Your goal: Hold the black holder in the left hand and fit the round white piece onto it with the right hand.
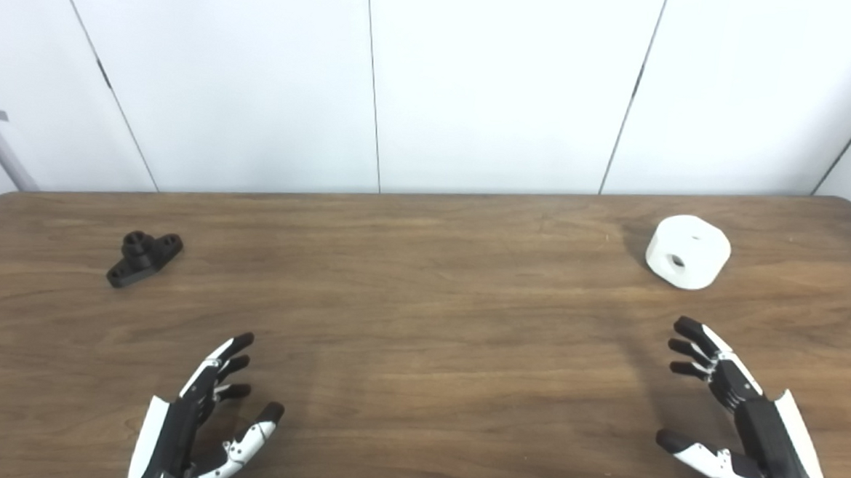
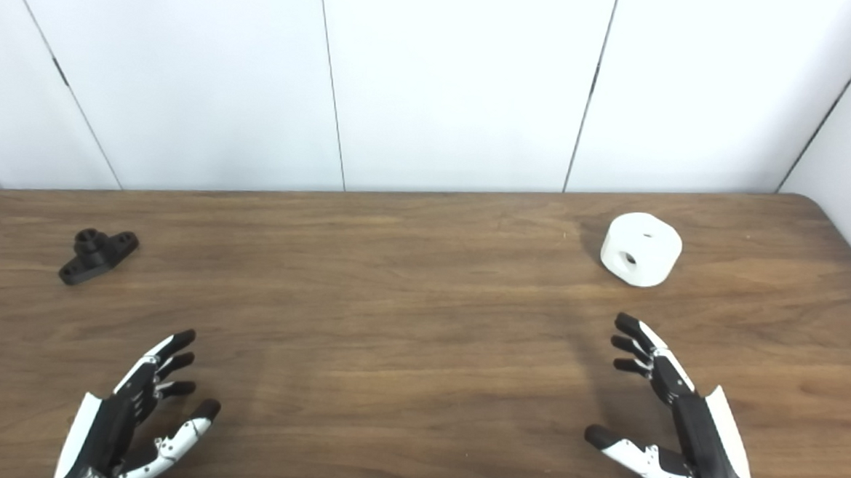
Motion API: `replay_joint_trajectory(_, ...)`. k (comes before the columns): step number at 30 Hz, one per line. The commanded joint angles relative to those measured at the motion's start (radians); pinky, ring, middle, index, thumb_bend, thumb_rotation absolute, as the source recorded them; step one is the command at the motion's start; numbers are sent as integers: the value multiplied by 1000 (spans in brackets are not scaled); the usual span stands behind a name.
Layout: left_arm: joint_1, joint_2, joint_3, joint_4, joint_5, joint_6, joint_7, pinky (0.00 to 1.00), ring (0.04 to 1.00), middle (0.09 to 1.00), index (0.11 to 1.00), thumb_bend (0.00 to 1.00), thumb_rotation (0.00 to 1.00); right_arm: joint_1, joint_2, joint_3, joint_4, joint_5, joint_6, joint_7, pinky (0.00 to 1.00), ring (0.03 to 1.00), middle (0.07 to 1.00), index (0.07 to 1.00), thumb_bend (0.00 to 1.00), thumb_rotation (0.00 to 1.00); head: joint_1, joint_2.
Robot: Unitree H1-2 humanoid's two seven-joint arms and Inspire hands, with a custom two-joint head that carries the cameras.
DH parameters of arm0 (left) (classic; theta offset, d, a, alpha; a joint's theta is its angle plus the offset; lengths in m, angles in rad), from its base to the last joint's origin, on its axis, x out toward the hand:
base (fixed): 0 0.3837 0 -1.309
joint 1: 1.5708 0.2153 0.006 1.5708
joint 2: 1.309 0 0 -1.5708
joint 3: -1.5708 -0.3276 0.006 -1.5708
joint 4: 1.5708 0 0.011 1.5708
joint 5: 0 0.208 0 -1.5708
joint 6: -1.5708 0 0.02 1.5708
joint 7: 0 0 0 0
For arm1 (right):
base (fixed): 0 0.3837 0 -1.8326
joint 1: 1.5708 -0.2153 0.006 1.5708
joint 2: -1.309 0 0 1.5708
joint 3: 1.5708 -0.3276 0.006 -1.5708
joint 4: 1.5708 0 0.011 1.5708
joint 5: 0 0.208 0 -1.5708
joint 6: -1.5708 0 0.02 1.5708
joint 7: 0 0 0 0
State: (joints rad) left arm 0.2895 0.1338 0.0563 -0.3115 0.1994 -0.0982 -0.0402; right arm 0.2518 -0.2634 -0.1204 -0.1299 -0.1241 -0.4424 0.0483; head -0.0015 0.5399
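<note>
Both hands empty, fingers spread — black holder [image 1: 145,258] well above-left of left hand [image 1: 198,416]; round white piece [image 1: 688,251], seemingly side-holed, above right hand [image 1: 740,423]

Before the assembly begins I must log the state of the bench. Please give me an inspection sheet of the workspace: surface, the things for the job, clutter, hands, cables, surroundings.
Surface: brown wood-grain table, bare across the middle.
Job's things: black holder lies at the far left, untouched; round white piece sits at the far right, a hole in its side facing the robot. They are wide apart.
Clutter: nothing seen.
Hands: left hand open, near the front edge, holding nothing; right hand open, just in front of the white piece, not touching it.
Cables: nothing seen.
Surroundings: white panelled wall behind the table.
</note>
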Motion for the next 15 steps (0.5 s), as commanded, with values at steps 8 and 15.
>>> replay_joint_trajectory(8, -14, 7, 4, -7, 9, -44, 20, 746, 875, 918, 886, 456, 164, 6, 31, 19, 59, 2, -23, -19, 738, 842, 897, 887, 703, 599, 2, -2)
replay_joint_trajectory(15, -18, -4, 11, 4, -4, -66, 32, 770, 885, 929, 880, 481, 138, 4, 27, 18, 68, 1, -25, -22, 738, 840, 895, 884, 702, 595, 25, -9)
